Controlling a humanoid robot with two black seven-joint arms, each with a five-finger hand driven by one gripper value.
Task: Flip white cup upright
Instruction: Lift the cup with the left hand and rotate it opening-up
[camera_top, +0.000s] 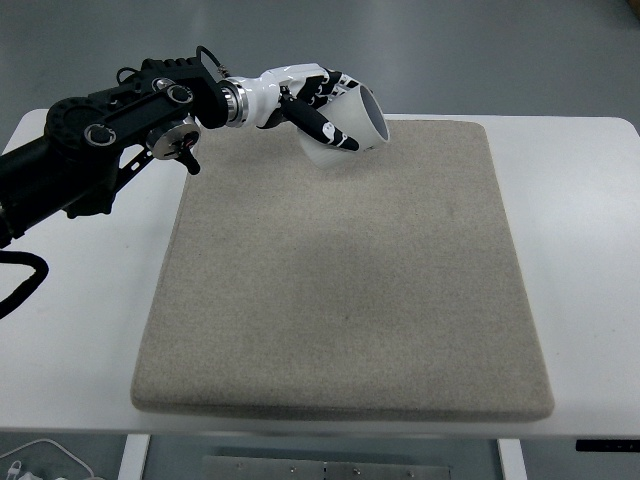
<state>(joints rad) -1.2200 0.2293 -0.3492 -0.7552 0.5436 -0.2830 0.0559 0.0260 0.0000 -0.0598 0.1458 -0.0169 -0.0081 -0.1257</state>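
A white cup (352, 128) is held at the far edge of the grey felt mat (345, 280), tilted with its dark open mouth facing right and up. My left hand (318, 108) is shut on the cup, with fingers (330, 128) wrapped across its side and the arm reaching in from the upper left. The cup's base is near or on the mat; contact cannot be told. The right arm does not show.
The mat lies on a white table (570, 220). A black cable (25, 285) loops at the left edge. White cables (40, 460) lie below the table's front left corner.
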